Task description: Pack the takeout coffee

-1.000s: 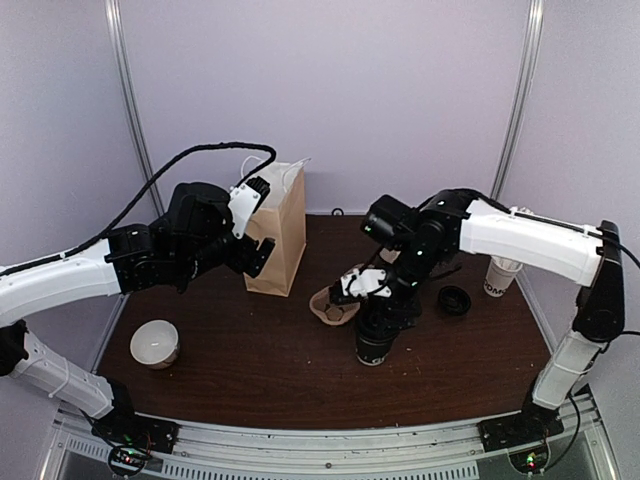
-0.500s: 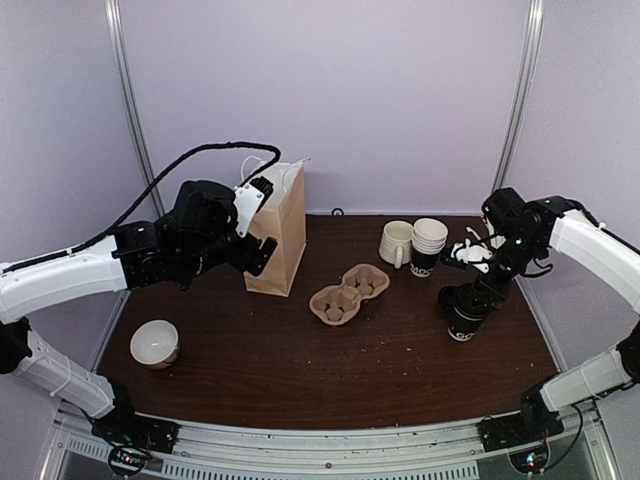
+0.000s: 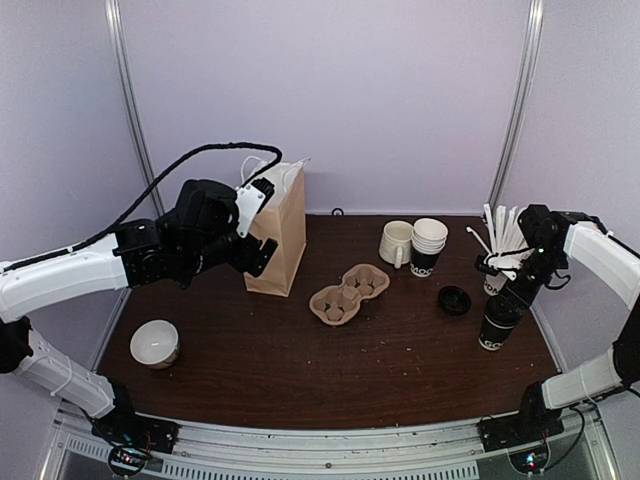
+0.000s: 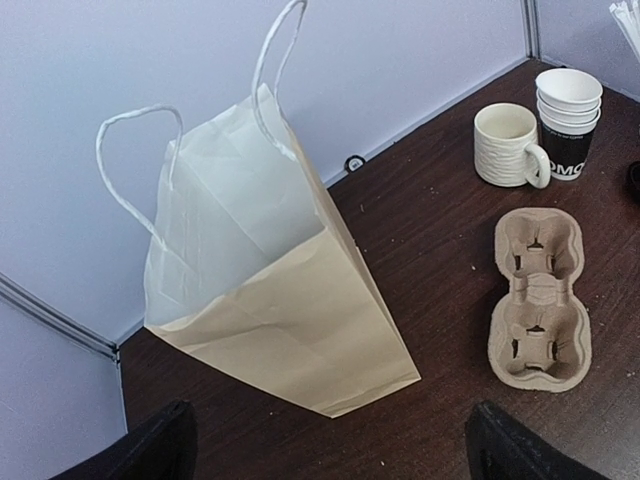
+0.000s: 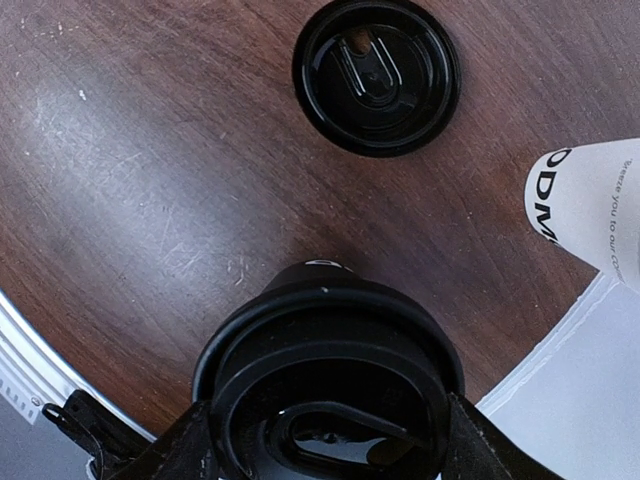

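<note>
At the table [image 3: 300,370], right tool [image 3: 508,303] seemingly grips takeout coffee [image 3: 496,330]; left tool [image 4: 330,440] wide.

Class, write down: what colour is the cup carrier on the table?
Pale brown. The cup carrier shows best in the left wrist view.

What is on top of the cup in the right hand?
A black lid caps the takeout coffee held by the right hand. It hides the cup's inside, so any drink cannot be seen.

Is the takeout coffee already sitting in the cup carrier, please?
No, the right gripper holds the takeout coffee far right of the cup carrier, whose two wells are empty.
</note>
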Controlling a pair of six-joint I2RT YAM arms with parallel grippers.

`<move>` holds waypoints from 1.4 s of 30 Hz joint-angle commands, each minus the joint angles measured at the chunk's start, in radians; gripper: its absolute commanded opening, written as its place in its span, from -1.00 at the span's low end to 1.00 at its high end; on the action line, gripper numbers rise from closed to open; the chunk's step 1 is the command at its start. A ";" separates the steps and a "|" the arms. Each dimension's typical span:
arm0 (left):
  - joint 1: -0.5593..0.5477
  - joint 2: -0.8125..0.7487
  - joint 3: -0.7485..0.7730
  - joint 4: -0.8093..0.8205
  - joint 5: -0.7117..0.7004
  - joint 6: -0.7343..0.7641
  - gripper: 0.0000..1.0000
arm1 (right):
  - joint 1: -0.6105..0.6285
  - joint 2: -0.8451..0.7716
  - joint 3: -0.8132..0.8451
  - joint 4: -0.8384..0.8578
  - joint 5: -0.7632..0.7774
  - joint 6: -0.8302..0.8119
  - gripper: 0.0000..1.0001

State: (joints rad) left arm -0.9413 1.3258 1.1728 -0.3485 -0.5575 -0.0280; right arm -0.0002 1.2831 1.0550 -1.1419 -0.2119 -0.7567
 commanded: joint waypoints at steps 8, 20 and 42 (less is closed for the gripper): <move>0.012 -0.012 0.037 0.002 0.021 -0.018 0.95 | -0.056 -0.010 -0.018 0.027 -0.003 -0.013 0.49; 0.014 -0.009 0.085 -0.062 0.045 -0.035 0.95 | -0.057 -0.060 0.056 -0.083 -0.087 0.036 0.88; 0.016 0.371 0.488 -0.393 0.614 -0.047 -0.37 | 0.149 -0.130 0.108 0.039 -0.451 0.084 0.49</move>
State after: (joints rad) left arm -0.9188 1.5639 1.6123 -0.6163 -0.1017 -0.0761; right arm 0.0921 1.1496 1.1522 -1.1812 -0.6048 -0.7147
